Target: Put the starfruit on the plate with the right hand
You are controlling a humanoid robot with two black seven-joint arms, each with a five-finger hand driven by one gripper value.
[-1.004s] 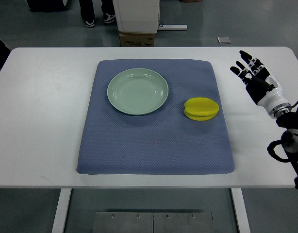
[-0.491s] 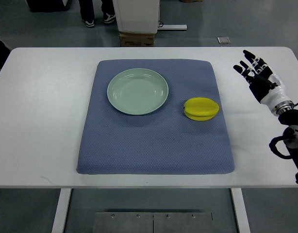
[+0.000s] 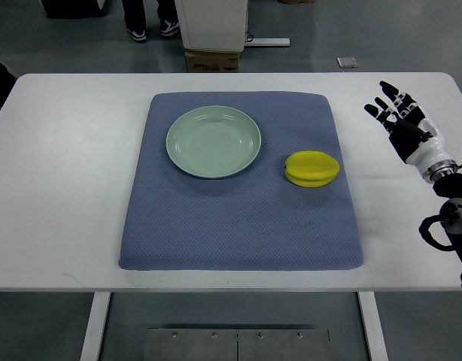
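starfruit on the mat, right hand open at the table's far right

white table [image 3: 65, 188] fills the view, with grey floor behind it; over its right end the right hand [image 3: 402, 124] hovers with its black fingers [image 3: 383, 99] spread and pointing away from the robot, holding nothing; its white wrist runs back to the arm and dark cabling at the picture's right edge; the hand sits well apart from the blue mat [image 3: 238, 218], off the mat's right border; on the mat, toward its right side, lies the yellow starfruit [image 3: 312, 168], resting flat and untouched; to its left and a little farther from the robot sits the pale green plate [image 3: 214, 141], near the starfruit but not touching it; beyond the table's far edge stand a cardboard box [image 3: 212, 60] and a white cabinet [image 3: 212, 22]; a person's shoes [image 3: 152, 31] show at the top of the frame
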